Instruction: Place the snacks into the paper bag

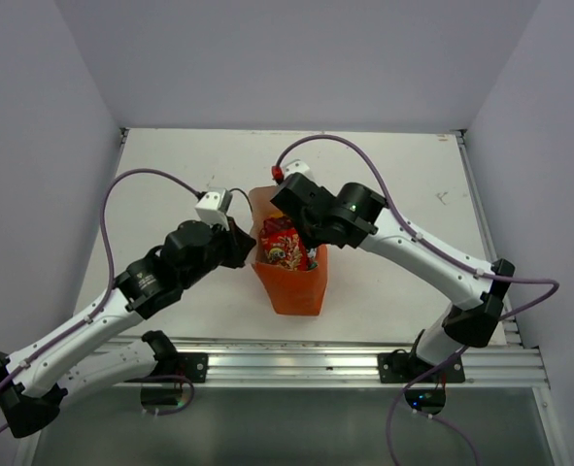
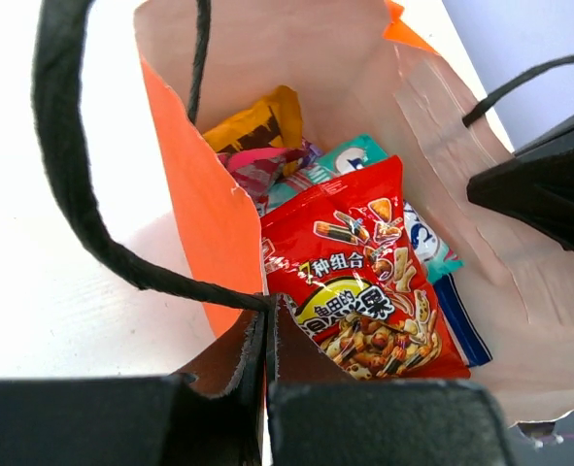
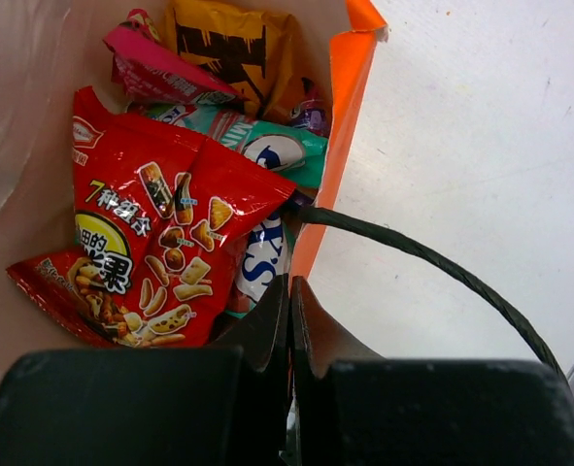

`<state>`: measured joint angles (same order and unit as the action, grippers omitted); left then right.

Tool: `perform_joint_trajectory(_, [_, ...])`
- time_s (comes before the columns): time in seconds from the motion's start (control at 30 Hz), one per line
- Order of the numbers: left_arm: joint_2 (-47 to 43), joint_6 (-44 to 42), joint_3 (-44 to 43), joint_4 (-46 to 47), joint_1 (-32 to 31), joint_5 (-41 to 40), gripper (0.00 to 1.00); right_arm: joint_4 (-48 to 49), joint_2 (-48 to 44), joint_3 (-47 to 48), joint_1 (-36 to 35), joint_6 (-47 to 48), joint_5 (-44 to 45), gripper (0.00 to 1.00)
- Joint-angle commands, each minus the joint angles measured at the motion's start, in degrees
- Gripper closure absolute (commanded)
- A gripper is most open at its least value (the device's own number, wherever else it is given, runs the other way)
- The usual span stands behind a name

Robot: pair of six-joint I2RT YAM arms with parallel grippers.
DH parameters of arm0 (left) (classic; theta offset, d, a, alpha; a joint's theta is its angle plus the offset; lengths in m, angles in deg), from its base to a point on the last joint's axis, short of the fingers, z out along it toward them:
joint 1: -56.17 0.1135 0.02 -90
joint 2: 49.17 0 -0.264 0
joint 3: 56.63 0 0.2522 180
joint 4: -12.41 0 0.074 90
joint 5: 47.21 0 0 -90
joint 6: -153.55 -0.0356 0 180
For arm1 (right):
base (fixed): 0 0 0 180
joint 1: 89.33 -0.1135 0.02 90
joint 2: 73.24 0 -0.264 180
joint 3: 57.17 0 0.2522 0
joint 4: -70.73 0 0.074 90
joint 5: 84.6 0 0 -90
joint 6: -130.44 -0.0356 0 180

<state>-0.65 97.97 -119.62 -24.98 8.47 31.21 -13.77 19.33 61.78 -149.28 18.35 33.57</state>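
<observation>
**Both arms pinching bag rim, snacks inside**

- The paper bag (image 1: 292,291) stands upright on the table (image 1: 403,282), mid-table between the two arms, mouth up.
- Left gripper (image 2: 267,335): fingers fully together. They look clamped on the bag's left wall right where the cord handle (image 2: 73,184) anchors. Nothing else is in it.
- Right gripper (image 3: 288,309): same picture, fingers together on the opposite orange wall edge, just below its handle (image 3: 432,260).
- My read on why: the opposing pinches pull the rim apart, so the mouth stays wide and the tall, light bag can't fold or tip.
- Every snack I can see is inside, stacked flat and leaning on the far wall.
  - The red mixed-snack packet (image 2: 364,282) is on top.
  - Under it sit the teal packet (image 3: 267,146) and the blue-white packet (image 3: 259,260).
  - The pink packet (image 3: 155,73) and the orange-yellow packet (image 3: 238,44) are deeper in.
  - I can't give a full count because some are buried.
- Judgement: loading looks finished or close to it. What's left is letting go.
- Risk: the paper could spring back or the bag could tilt if one side opens first.
</observation>
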Motion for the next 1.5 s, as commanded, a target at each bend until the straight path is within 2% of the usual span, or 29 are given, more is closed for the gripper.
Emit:
perform_joint_trajectory(0.0, [-1.5,1.2,-3.3,4.9,-0.3,-4.3,1.00,5.0,-3.3,-1.1,0.4,-1.6,1.1,1.00])
perform_joint_trajectory(0.27, [-0.3,0.6,-2.3,7.5,-0.6,-0.6,1.00,8.2,-4.8,-6.9,1.3,-2.2,0.6,1.00])
perform_joint_trajectory(0.3, [-0.3,0.0,-2.5,7.6,-0.7,-0.4,0.95,8.3,-5.1,-7.0,1.3,-2.3,0.7,0.95])
perform_joint_trajectory(0.33, [-0.3,-0.5,-2.8,8.0,-0.8,-0.3,0.77,8.5,-5.5,-7.0,1.3,-2.5,0.8,0.73])
perform_joint_trajectory(0.4, [-0.3,-2.1,-4.3,8.3,-1.3,-0.8,0.61,9.1,-6.7,-6.0,1.3,-2.3,1.2,0.49])
perform_joint_trajectory(0.43, [-0.2,-2.8,-5.0,8.3,-1.5,-1.8,0.44,9.4,-7.1,-5.3,1.3,-1.8,1.5,0.46])
perform_joint_trajectory(0.47, [-0.2,-3.4,-6.6,8.3,-1.9,-2.4,0.37,9.7,-7.6,-4.0,1.3,-1.6,1.7,0.45])
perform_joint_trajectory(0.53, [0.2,-5.1,-8.4,8.3,-2.0,-3.8,0.29,9.0,-8.5,-2.2,1.3,-1.0,2.2,0.43])
perform_joint_trajectory(0.6, [0.7,-5.8,-10.9,8.3,-2.1,-4.5,0.24,7.7,-9.0,1.1,1.3,-1.0,2.8,0.42])
perform_joint_trajectory(0.73, [1.4,-5.8,-14.4,6.5,-2.3,-5.6,0.23,2.2,-9.5,7.4,1.3,-2.2,3.7,0.40])
perform_joint_trajectory(0.8, [1.1,-5.6,-16.8,5.5,-2.4,-6.3,0.24,0.7,-10.0,11.4,1.2,-2.5,3.8,0.35])
perform_joint_trajectory(0.87, [0.7,-5.7,-19.7,3.4,-2.4,-8.5,0.25,-0.4,-11.6,13.5,1.2,-2.9,3.9,0.32])
perform_joint_trajectory(0.93, [0.3,-6.7,-21.9,1.2,-2.4,-11.7,0.25,-1.6,-12.6,14.9,1.2,-3.2,7.6,0.33])
perform_joint_trajectory(1.2, [0.9,-10.5,-30.0,-6.1,-2.4,-22.6,0.21,-8.3,-17.7,11.8,1.3,-6.6,25.3,0.32])
perform_joint_trajectory(1.33, [1.4,-10.0,-30.7,-7.9,-2.4,-23.8,0.21,-12.1,-17.5,12.2,1.3,-7.4,28.4,0.29])
perform_joint_trajectory(1.47, [1.6,-10.1,-31.0,-8.0,-2.4,-24.4,0.21,-12.1,-18.1,10.7,1.5,-7.3,28.3,0.30])
